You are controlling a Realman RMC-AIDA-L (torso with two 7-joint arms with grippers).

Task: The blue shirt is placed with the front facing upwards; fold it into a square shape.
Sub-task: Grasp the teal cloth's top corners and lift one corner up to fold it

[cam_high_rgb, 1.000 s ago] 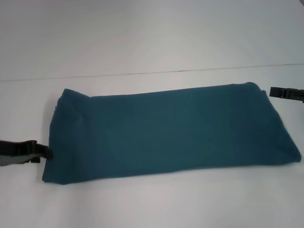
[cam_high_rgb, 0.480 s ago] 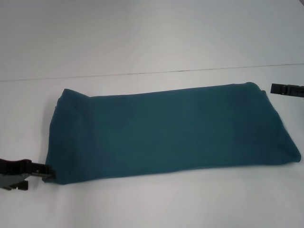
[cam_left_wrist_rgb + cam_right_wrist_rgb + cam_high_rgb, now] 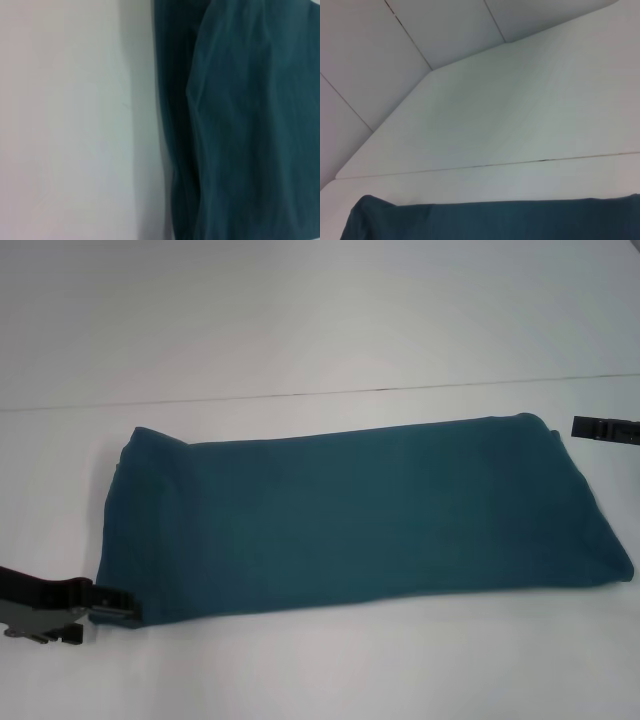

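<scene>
We see the left gripper (image 3: 112, 605) at the near left corner of the dark teal-blue cotton shirt (image 3: 360, 515), its tips touching the cloth; it is open and does not grip. The right gripper (image 3: 590, 427) sits just off the shirt's far right corner, state unclear. The shirt lies folded into a long, smooth band on the white matte table (image 3: 320, 330).
</scene>
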